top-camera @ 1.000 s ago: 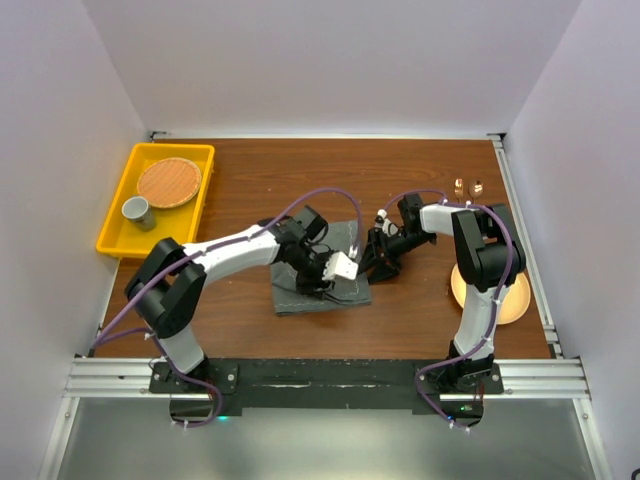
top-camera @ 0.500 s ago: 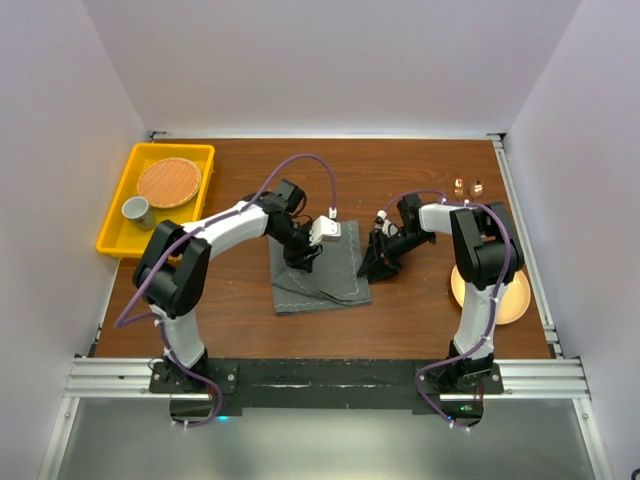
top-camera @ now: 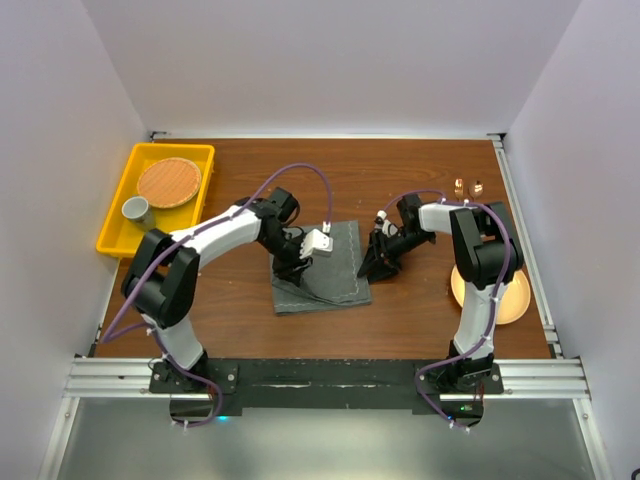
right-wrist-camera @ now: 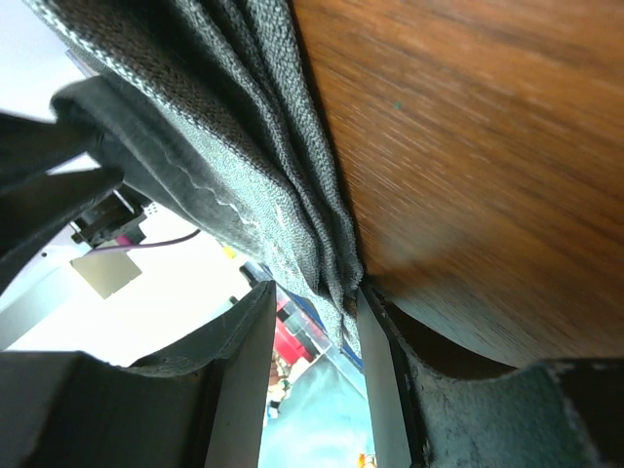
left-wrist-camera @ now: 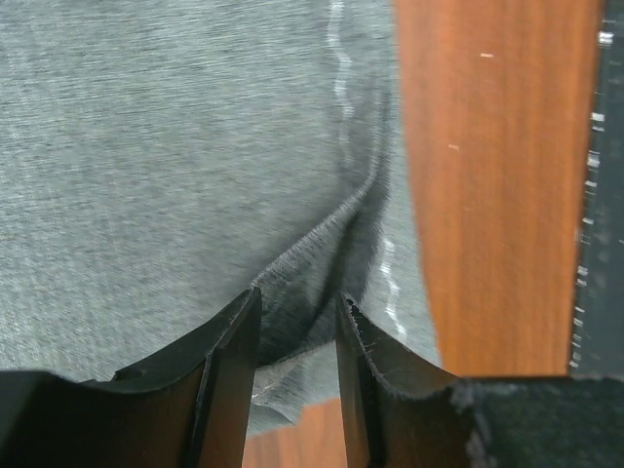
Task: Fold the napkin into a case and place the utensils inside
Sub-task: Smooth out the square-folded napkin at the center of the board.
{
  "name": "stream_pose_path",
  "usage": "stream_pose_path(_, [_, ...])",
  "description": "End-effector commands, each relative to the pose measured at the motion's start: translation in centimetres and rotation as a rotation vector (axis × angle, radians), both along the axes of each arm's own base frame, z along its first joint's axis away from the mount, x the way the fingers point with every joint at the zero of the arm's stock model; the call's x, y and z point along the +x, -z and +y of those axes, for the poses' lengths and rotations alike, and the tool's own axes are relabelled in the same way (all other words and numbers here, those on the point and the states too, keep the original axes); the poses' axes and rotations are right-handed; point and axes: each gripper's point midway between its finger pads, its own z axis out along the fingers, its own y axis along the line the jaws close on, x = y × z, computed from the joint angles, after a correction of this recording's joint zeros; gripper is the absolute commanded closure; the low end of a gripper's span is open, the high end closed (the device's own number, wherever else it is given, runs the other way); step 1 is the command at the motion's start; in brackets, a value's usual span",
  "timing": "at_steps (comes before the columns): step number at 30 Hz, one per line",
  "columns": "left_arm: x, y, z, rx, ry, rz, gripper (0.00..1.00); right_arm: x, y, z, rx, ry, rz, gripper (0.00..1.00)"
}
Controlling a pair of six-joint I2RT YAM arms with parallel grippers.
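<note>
Your left gripper [left-wrist-camera: 297, 302] is part open just above a raised ridge of the napkin [left-wrist-camera: 146, 146] near its hemmed edge, and the gap between the fingers is empty. Your right gripper [right-wrist-camera: 314, 292] has the napkin's bunched right edge between its fingers, lying against one of them; you cannot tell whether it is clamped. The napkin lies mid-table [top-camera: 400, 170] between both arms. The utensils [top-camera: 467, 186] sit well apart, toward the far right corner.
</note>
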Motion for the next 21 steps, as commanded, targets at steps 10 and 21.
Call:
stream_pose_path(10, [-7.0, -3.6, 1.8, -0.022, 0.174, 0.04, 0.56, 1.4, 1.9, -0.6, -0.077, -0.038, -0.081, 0.57])
stream_pose_path(21, [6.5, -5.8, 0.8, -0.086, -0.219, -0.113, 0.62, 1.3, 2.4, -0.9, -0.091, -0.042, -0.076, 0.75])
